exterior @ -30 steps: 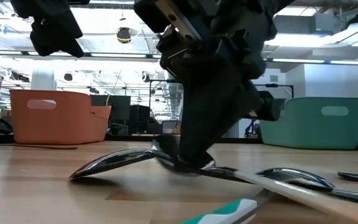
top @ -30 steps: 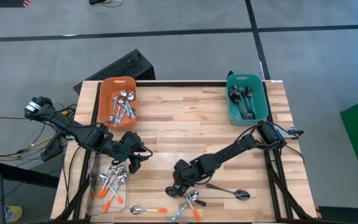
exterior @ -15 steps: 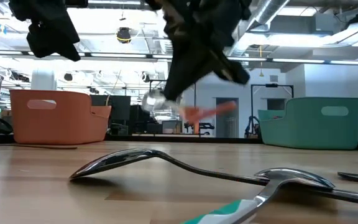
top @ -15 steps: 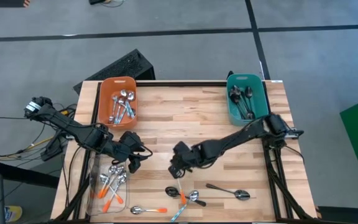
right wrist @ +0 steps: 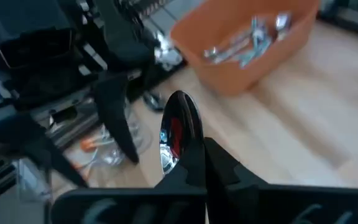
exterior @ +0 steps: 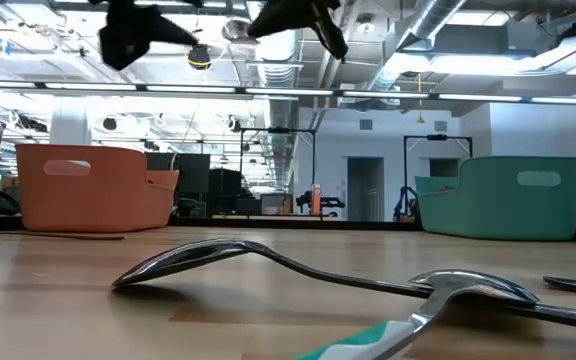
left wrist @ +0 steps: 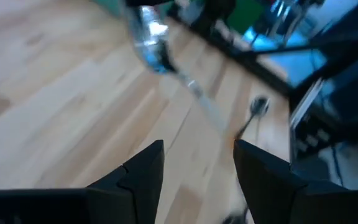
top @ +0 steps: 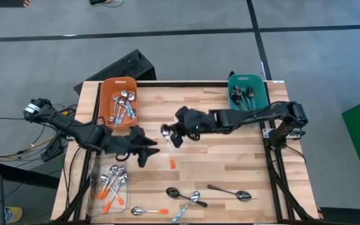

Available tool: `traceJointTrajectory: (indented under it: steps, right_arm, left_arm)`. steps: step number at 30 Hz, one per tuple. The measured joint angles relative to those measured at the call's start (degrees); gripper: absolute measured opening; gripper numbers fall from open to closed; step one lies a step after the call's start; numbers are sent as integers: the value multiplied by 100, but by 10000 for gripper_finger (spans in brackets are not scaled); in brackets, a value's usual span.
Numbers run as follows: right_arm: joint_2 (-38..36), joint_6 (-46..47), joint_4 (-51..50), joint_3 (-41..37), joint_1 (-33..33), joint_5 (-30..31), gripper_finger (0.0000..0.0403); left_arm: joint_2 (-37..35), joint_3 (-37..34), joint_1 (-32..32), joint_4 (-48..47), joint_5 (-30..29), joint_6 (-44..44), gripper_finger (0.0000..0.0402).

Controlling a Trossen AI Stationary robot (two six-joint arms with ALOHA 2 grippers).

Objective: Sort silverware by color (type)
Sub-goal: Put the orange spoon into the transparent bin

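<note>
My right jaws (top: pixel 175 135) clench a spoon (top: pixel 166 132) above the surface (top: pixel 230 162), right of the orange bin (top: pixel 107 87). My left jaws (top: pixel 147 152) stand released near it.

The right end effector (top: pixel 175 136) holds a spoon (top: pixel 167 132) above the table (top: pixel 217 156).

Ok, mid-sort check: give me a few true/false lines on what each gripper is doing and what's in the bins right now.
1. The right gripper holds an orange-handled spoon above the table. True.
2. The left gripper is shut on a spoon. False: it is open and empty.
3. The teal bin holds dark spoons. True.
4. The orange bin is empty. False: silver spoons lie in it.
</note>
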Motion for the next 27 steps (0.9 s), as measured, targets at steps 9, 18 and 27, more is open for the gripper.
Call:
traceJointTrajectory:
  steps: [9,18,27]
  right_arm:
    - [-48,-1125,1040,-8,-306,-452,5]
    - [-44,-1707,1422,-8,-551,-663,5]
    - [-44,-2110,1461,-8,-850,-1173,6]
  left_arm:
    - [-3,0,639,647,-802,164,180]
    - [-4,0,949,789,-802,342,90]
    - [-7,0,1245,806,-593,419,7]
